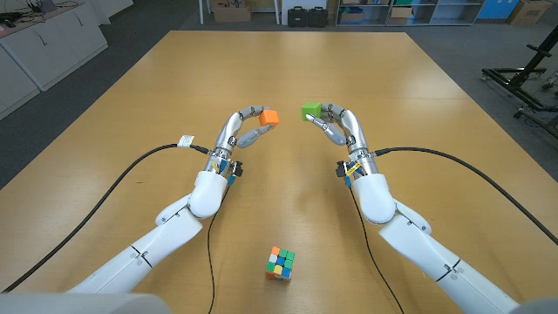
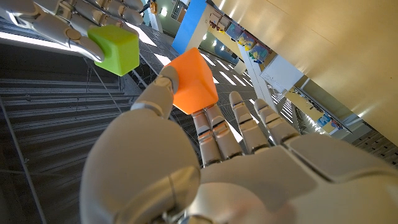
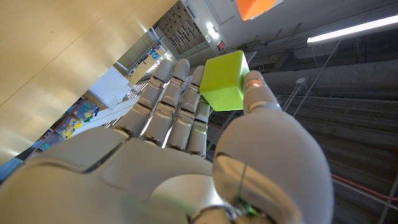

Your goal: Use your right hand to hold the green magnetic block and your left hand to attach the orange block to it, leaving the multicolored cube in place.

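A: Status on the blocks?
B: Right hand (image 1: 336,122) pinches the small green magnetic cube block (image 1: 310,112) between thumb and fingers, held above the wooden table (image 1: 131,113). Left hand (image 1: 247,129) pinches the small orange cube block (image 1: 268,117) the same way.
A: Touching yet?
B: No. Blocks face each other near mid-table with a bare gap between them, nothing in that gap. The left wrist view shows the same: the orange one close, the green one just beyond it, apart.
A: Anything else on the table?
B: Multicolored puzzle cube (image 1: 280,262) sits near the front edge, between the two forearms, well apart from both hands. Black cables (image 1: 131,170) trail off each wrist across the tabletop. Cabinets and crates (image 1: 309,15) stand past the far edge.
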